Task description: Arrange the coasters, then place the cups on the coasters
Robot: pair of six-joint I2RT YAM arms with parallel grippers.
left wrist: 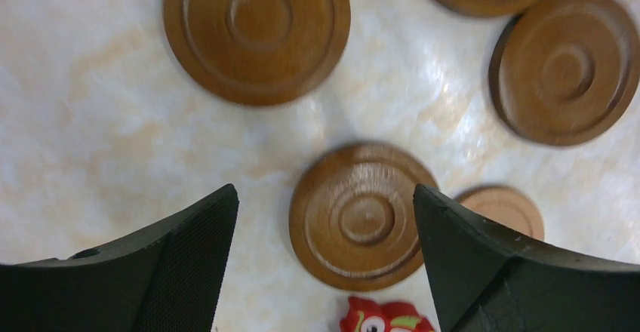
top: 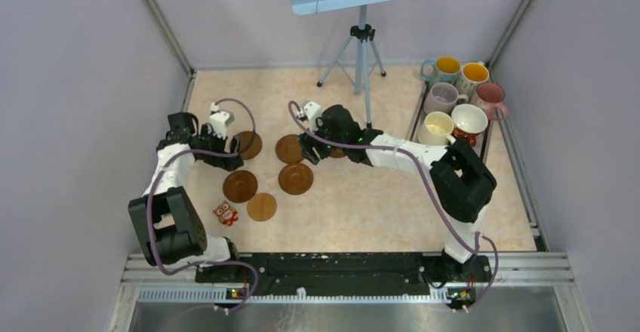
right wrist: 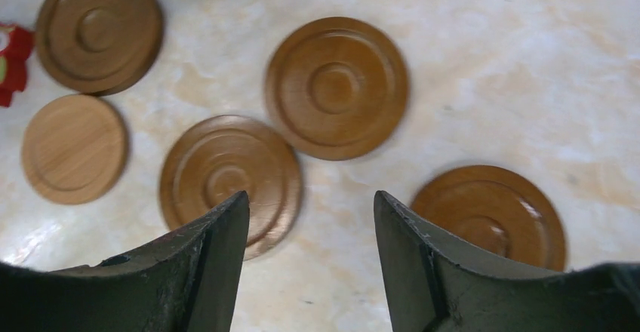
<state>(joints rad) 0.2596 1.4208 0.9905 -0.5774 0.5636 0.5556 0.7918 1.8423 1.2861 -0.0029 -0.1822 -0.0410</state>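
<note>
Several dark rimmed coasters lie flat left of centre: one (top: pixel 247 145) by my left gripper (top: pixel 229 155), two (top: pixel 289 149) (top: pixel 295 178) by my right gripper (top: pixel 310 152), another (top: pixel 240 185) nearer. A lighter, flatter coaster (top: pixel 262 207) lies nearest. In the left wrist view my left gripper (left wrist: pixel 324 190) hangs open above a dark coaster (left wrist: pixel 364 215), holding nothing. My right gripper (right wrist: pixel 311 195) is open over bare table between two coasters (right wrist: pixel 230 185) (right wrist: pixel 489 215). The cups (top: pixel 469 121) stand together at the back right.
A small red owl figure (top: pixel 225 213) sits beside the lighter coaster. The cups stand in a rectangular steel tray (top: pixel 416 112) against the right wall. A tripod (top: pixel 362 53) stands at the back centre. Walls close in the table on three sides.
</note>
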